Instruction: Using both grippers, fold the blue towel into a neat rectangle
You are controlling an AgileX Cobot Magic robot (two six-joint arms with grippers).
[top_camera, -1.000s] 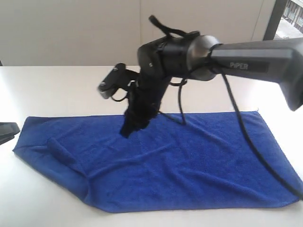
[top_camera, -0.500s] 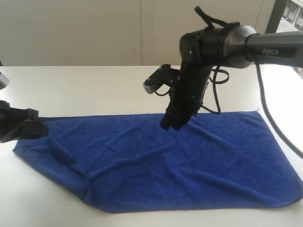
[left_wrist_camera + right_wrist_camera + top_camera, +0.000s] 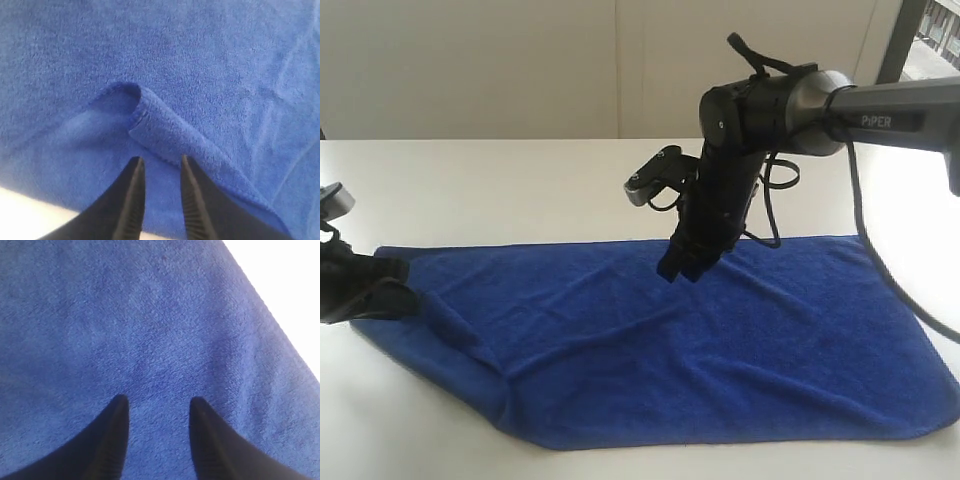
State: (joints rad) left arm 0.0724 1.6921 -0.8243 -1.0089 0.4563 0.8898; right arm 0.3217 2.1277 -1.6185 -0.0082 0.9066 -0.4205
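Lying spread and rumpled on the smooth white bench [image 3: 520, 190], the fleecy blue towel [image 3: 740, 350] was logged | one corner [image 3: 150, 125] was rolled over, stitched hem exposed, beside the left gripper [image 3: 159, 161], whose tapered black jaws were parted and empty | right gripper [image 3: 157, 401] was likewise parted above flat pile, nothing held

Right arm [image 3: 900, 100]: grey tube, white word "PIPER". Black round joint [image 3: 760, 105] above jaws. Black cables [image 3: 752, 55] loop higher still. Grey block [image 3: 650, 178] sticks out beside jaws. Right gripper [image 3: 157, 407], left gripper [image 3: 160, 165]: black pointed fingers.
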